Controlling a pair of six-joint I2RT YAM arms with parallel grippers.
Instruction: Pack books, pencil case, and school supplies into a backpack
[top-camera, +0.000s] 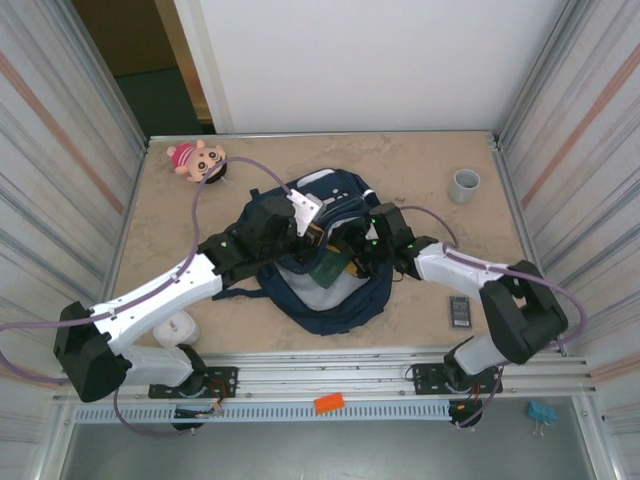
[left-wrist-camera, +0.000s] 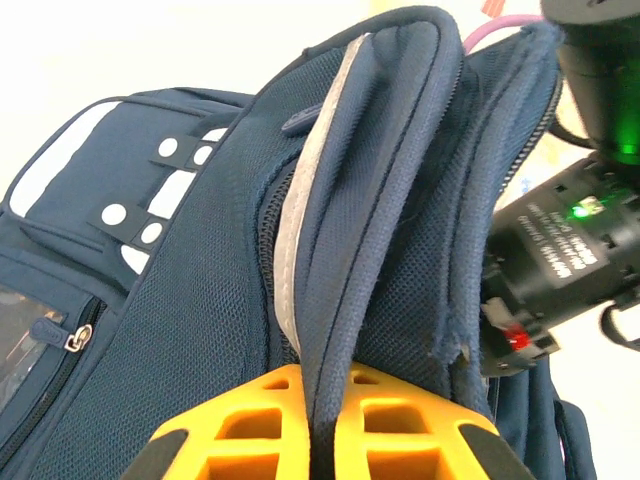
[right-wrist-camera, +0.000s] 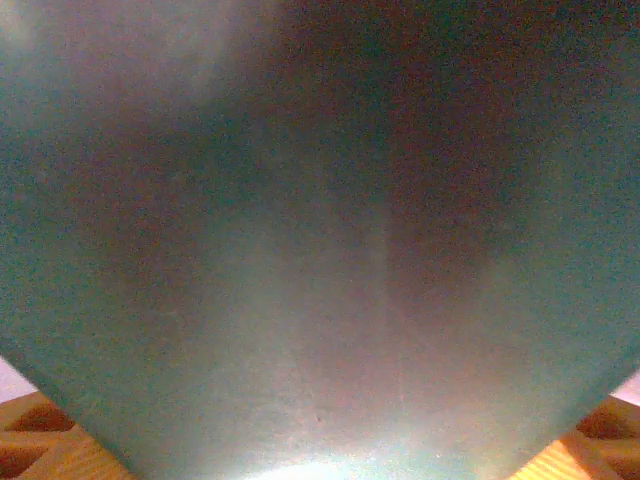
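left gripper pinches backpack flap | right gripper clamps case, frame centre | risk: flap slips, mouth closes, case snags

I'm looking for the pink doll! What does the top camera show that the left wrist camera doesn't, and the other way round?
From above: the pink plush doll at the table's far left, the grey cup at the far right, the dark calculator at the near right, and the green pencil case at the mouth of the backpack.
From the left wrist: a close-up of the left gripper pinching a fold of the bag's rim beside its grey reflective strip.
Both: the navy backpack and the right arm with its green light.
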